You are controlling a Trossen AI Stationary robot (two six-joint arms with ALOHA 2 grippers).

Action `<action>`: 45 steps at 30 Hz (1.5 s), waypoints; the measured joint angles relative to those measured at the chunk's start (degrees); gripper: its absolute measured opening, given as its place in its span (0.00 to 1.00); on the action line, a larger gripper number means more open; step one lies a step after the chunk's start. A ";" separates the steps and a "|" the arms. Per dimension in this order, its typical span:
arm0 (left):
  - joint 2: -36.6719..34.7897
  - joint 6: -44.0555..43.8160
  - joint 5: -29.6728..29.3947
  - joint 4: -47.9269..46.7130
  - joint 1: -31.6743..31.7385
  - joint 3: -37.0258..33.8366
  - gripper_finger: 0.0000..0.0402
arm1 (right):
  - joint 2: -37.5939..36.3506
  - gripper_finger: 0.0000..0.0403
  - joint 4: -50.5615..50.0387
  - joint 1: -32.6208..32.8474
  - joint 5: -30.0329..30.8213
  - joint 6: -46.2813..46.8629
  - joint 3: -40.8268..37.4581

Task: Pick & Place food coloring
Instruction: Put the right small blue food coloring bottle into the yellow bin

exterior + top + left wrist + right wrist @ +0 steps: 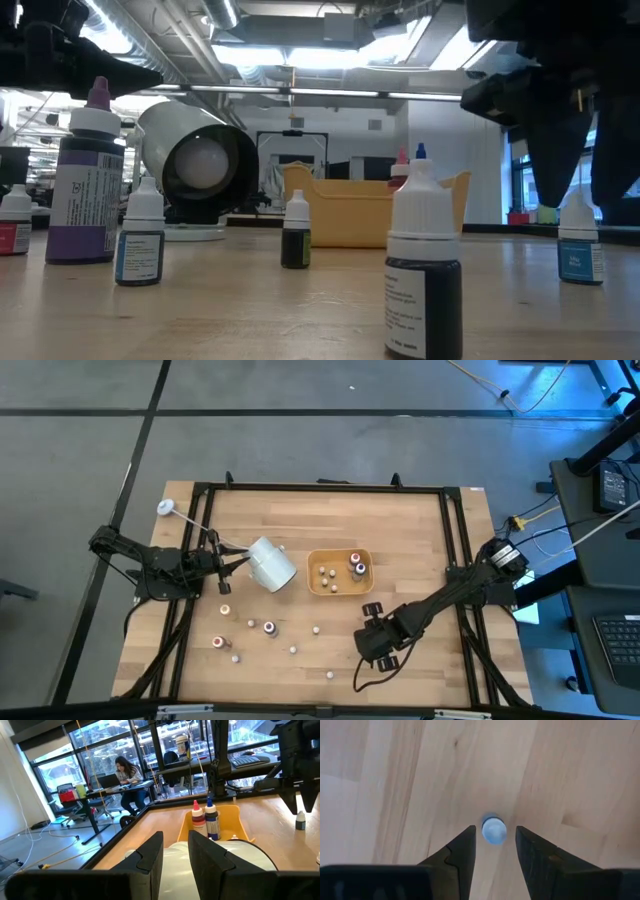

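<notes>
Right wrist view: right pincer (493, 842) open, straddling a white-capped bottle (494, 830) upright on the counter (395, 780). Small, light, rigid plastic, likely tippy; grip the body below the cap. Left pincer (228, 560) is part open at the white lamp (271, 563).

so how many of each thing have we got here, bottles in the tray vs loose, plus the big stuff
white desk lamp: 1
yellow-orange plastic tray: 1
tiny bottles in the tray: about 6
tiny bottles loose on the wooden table: 8 seen from above, plus 1 white-capped bottle between the right gripper's fingers
total: about 17
</notes>
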 joint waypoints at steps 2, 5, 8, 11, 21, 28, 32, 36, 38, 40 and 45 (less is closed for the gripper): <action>0.00 0.74 -0.02 0.02 0.02 0.00 0.22 | 0.09 0.35 0.16 0.00 0.07 -0.04 0.00; 0.00 3.13 -0.02 0.02 0.01 0.00 0.22 | 1.09 0.35 0.42 0.02 0.33 -0.04 0.00; 0.00 3.41 -0.02 0.02 0.00 0.00 0.22 | 2.00 0.35 0.58 0.02 -0.52 -0.07 0.00; 0.00 3.42 -0.02 0.02 0.00 -0.01 0.22 | 2.08 0.35 0.93 0.02 -0.87 -0.92 0.00; 0.00 3.44 -0.02 0.04 0.01 0.00 0.22 | 2.08 0.18 1.91 -0.09 -0.93 -2.59 0.00; 0.00 3.44 -0.02 0.04 0.01 0.00 0.22 | 2.01 0.13 2.04 -0.09 -0.91 -2.53 0.02; 0.00 3.43 -0.02 0.04 0.01 0.00 0.22 | 2.01 0.18 2.01 -0.09 -0.93 -2.48 0.02; 0.01 3.44 -0.02 0.04 0.02 0.00 0.22 | 2.01 0.22 1.90 -0.09 -0.97 -2.44 0.02; 0.00 3.44 -0.02 0.04 0.02 0.00 0.22 | 2.01 0.24 1.84 -0.09 -0.98 -2.50 0.02; 0.00 3.43 -0.02 0.04 0.01 -0.01 0.22 | 2.01 0.25 1.74 -0.09 -1.00 -2.35 0.02; 0.00 3.44 -0.02 0.05 0.02 0.00 0.22 | 2.05 0.25 4.06 -0.09 -1.52 -0.97 -2.43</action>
